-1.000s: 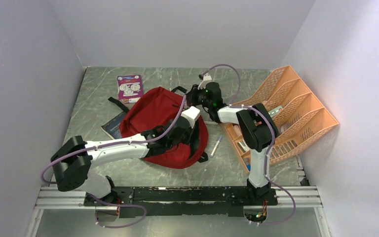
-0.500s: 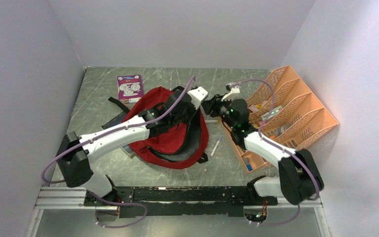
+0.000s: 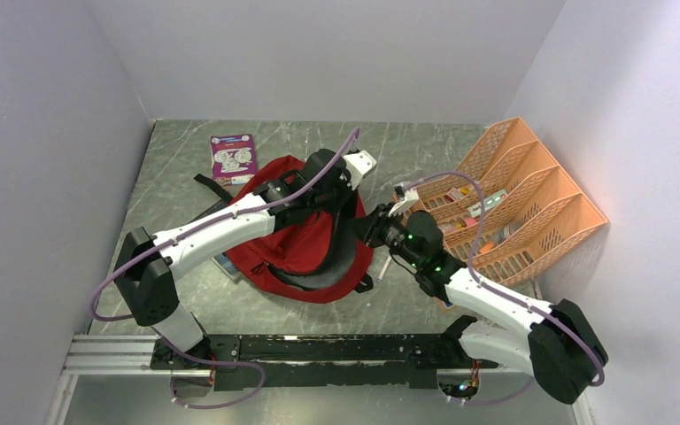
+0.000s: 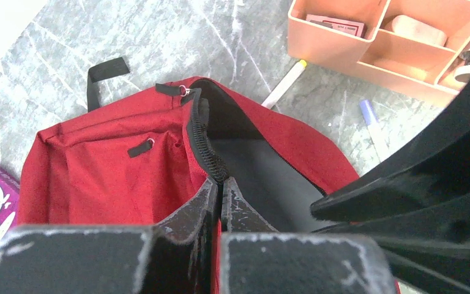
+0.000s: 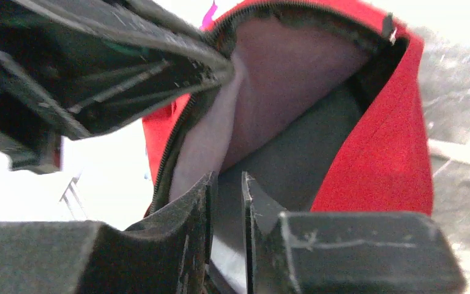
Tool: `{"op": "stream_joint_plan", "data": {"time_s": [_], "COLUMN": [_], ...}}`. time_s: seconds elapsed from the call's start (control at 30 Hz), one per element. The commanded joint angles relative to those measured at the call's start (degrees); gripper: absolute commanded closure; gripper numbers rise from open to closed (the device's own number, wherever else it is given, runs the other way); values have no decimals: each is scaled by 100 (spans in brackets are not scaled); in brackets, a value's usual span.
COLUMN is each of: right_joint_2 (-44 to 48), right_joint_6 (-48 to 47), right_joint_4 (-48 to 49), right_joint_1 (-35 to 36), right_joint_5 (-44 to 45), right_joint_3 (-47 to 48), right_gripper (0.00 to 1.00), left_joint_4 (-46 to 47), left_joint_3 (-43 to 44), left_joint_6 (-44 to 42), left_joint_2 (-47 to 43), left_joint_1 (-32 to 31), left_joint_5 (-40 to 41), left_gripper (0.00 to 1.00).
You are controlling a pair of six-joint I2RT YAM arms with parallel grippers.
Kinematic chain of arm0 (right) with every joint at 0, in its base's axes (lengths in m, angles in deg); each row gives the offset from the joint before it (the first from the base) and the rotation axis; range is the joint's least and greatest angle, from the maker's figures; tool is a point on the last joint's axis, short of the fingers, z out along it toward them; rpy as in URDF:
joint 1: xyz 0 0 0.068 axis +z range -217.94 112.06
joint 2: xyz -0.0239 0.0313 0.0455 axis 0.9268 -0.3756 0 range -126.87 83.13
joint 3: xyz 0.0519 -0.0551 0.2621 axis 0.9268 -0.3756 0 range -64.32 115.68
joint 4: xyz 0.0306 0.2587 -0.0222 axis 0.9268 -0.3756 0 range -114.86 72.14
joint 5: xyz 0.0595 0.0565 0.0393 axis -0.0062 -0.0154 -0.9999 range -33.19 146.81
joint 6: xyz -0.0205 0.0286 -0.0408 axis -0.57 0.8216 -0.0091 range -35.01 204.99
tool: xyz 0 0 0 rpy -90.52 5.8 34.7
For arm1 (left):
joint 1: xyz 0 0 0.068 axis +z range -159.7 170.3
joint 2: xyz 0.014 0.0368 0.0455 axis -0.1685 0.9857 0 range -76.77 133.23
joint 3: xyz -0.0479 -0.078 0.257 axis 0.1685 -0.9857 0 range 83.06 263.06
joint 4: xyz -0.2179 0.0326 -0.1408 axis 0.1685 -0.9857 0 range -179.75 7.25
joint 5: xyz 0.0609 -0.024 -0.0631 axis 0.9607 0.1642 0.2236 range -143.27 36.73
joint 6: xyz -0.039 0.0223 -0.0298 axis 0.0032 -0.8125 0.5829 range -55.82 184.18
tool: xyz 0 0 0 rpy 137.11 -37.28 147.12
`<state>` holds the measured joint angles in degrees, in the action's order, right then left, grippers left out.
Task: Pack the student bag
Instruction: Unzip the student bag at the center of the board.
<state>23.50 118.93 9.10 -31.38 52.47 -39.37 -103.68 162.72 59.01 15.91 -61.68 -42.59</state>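
Backpack [image 3: 288, 252], red: lying in the middle of the table [image 3: 177, 177], mouth being held open.
Left gripper [image 4: 220, 191] — fingers pressed together, pinching the zipper edge.
Right gripper [image 5: 226, 190] — fingers nearly closed, empty, at the backpack's open mouth.
Purple book [image 3: 233, 158] lying beyond the backpack; orange organiser [image 3: 531, 204] standing to its right.

Top view overhead, far; wrist views close (all share student bag [image 3: 288, 251]).
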Motion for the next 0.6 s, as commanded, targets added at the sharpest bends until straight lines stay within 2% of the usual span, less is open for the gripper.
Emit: {"op": "stream_joint_plan", "data": {"time_s": [0.0, 0.13, 0.23, 0.27, 0.37, 0.43, 0.5, 0.57], "right_joint_2": [-471, -798, -1081, -1186, -1491, -1668, -1792, -1867], "right_joint_6": [549, 1027, 1174, 1261, 1732, 1842, 1847, 1882], "right_joint_4": [23, 356, 725, 980, 2116, 2352, 2407, 2535], "right_joint_1": [324, 366, 424, 448, 464, 466, 480, 476], "right_joint_5": [592, 750, 474, 280, -205, -372, -483, -538], "right_joint_3": [-87, -200, -105, -108, -286, -228, -149, -125], "right_gripper": [78, 84, 86, 85, 86, 86, 86, 86], "left_joint_4": [-21, -77, -4, 43, 360, 674, 905, 961], "left_joint_3": [230, 256, 155, 96, -289, -711, -1129, -1471], "left_joint_6": [-18, 12, 83, 122, 334, 476, 783, 864], "left_joint_2": [-70, -113, -225, -276, -601, -1017, -1485, -1905], "left_joint_1": [1, 1, -3, 3, -2, 4, 4, 8], "left_joint_5": [-268, -340, -486, -575, -833, -903, -905, -857], "left_gripper": [95, 95, 93, 87, 58, 41, 29, 24]}}
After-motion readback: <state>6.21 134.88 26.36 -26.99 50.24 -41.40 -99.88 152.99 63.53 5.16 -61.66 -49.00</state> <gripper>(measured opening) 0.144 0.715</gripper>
